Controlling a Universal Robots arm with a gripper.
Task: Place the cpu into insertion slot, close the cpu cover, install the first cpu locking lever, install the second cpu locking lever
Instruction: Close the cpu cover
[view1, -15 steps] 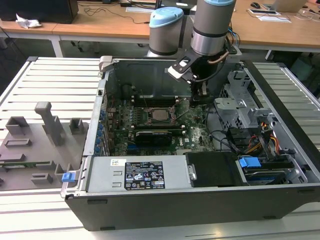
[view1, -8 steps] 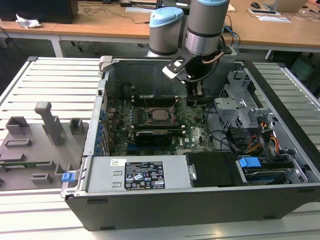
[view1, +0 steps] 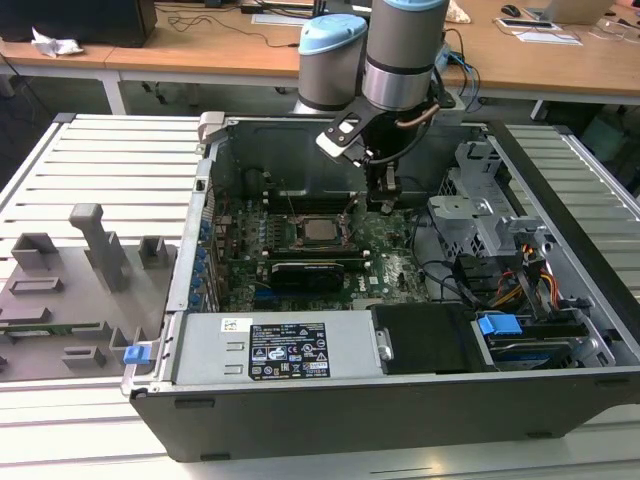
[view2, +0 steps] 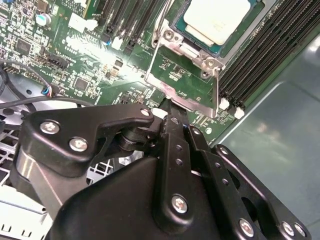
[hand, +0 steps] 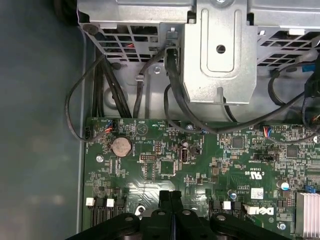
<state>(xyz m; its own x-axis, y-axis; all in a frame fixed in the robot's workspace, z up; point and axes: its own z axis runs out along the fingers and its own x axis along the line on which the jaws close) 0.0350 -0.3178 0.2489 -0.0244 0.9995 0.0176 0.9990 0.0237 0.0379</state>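
Gripper (view2: 174, 111), fingers pressed together, sits at the edge of the cpu cover (view2: 189, 101); just beyond the cover, the cpu (view2: 216, 19) lies in the insertion slot (view1: 300, 235).

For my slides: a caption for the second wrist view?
Claw shut at the slot's edge, with the cpu seated inside.

Count: robot arm (view1: 400, 60) 1; gripper (view1: 383, 198) 1; open computer case (view1: 400, 410) 1; green circuit board (hand: 200, 165) 1; cpu (view2: 217, 17) 1; long black card (view1: 310, 272) 1; labelled power supply (view1: 270, 348) 1; coin cell (hand: 121, 146) 1; blue plastic tabs (view1: 137, 353) (view1: 499, 325) 2; grey fixture plate (view1: 60, 300) 1
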